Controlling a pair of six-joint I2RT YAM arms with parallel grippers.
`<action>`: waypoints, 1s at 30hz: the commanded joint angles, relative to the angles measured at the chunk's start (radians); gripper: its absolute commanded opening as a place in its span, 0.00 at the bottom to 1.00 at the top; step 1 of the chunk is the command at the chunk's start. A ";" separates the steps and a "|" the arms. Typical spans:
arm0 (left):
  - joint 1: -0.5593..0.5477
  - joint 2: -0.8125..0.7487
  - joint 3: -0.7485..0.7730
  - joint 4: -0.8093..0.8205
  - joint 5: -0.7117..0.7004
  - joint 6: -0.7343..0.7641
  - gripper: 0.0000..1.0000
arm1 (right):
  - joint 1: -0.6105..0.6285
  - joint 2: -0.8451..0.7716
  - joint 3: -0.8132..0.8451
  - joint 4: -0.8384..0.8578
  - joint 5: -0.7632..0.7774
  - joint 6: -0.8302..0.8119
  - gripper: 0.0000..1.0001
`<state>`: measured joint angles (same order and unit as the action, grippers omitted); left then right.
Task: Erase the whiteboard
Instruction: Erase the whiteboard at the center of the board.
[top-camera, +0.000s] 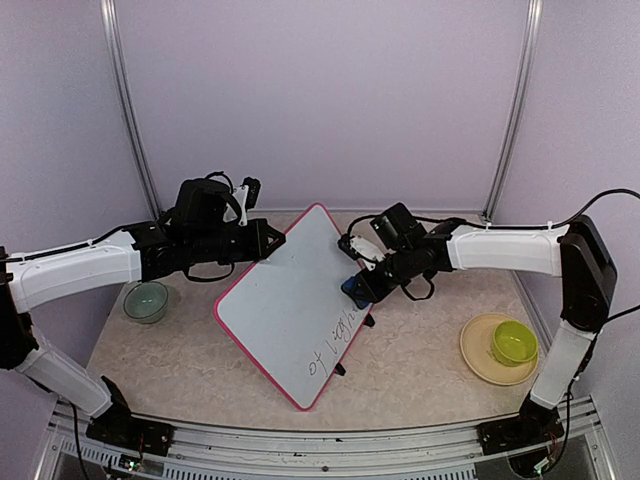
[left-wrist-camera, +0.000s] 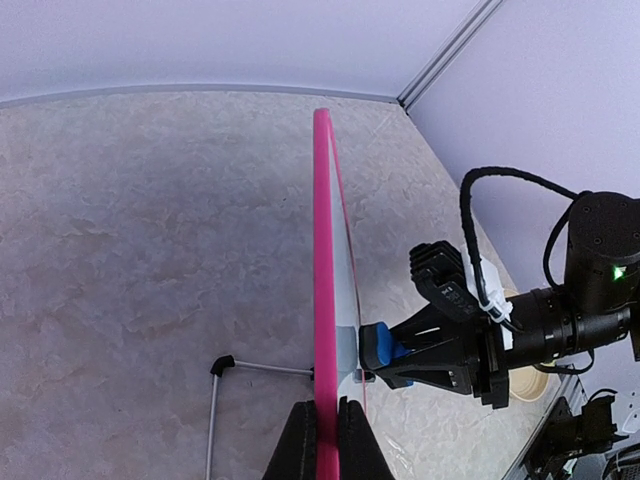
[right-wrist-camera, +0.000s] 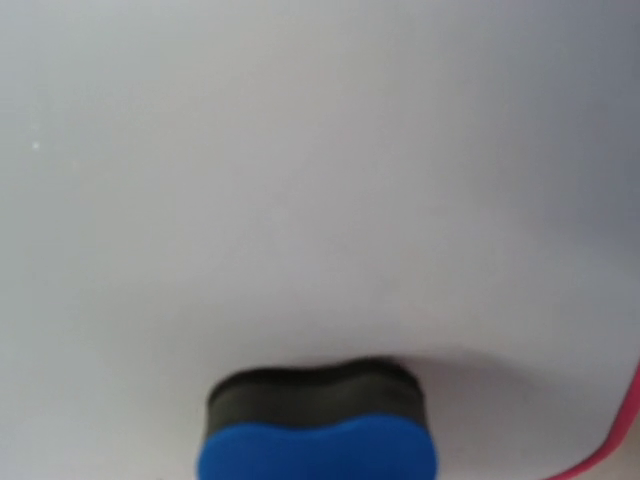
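A teal bowl (top-camera: 146, 301) sat on the table (top-camera: 420, 370) left of the board (top-camera: 290, 310), well apart from it. At the right a lime bowl (top-camera: 513, 343) stood on a yellow plate (top-camera: 478, 362), also well clear. Nothing lay between either arm and the board. The board stood tilted at mid-table on thin grey metal legs with black ends, one corner toward the back wall, with dark writing (top-camera: 335, 347) along its near right edge.

The left gripper (top-camera: 270, 240) was clenched on the board's upper left rim (in its wrist view the two black fingers (left-wrist-camera: 296, 445) pinched the pink edge between them). The right gripper (top-camera: 362, 287) was closed around an eraser (right-wrist-camera: 315, 440), pressing it against the board's face near the right rim, just above the writing.

The table was mottled beige, stone-like. The board was a smooth white rectangle with rounded corners and a thin pink rim. The eraser had a glossy blue waisted body and a black felt pad (right-wrist-camera: 312, 385), flat on the white.
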<state>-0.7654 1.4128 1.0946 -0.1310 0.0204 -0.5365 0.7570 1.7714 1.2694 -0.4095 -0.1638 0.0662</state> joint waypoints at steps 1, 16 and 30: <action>-0.022 0.017 -0.013 -0.080 0.046 0.020 0.00 | 0.012 -0.004 -0.022 -0.009 -0.040 -0.015 0.00; -0.025 0.012 -0.005 -0.091 0.043 0.019 0.00 | 0.049 0.033 -0.178 -0.022 -0.022 0.007 0.00; -0.031 0.005 -0.011 -0.096 0.030 0.014 0.00 | 0.037 0.029 0.057 -0.045 0.114 0.018 0.00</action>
<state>-0.7689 1.4128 1.0950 -0.1318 0.0120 -0.5373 0.7963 1.7828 1.2659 -0.4732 -0.0925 0.0715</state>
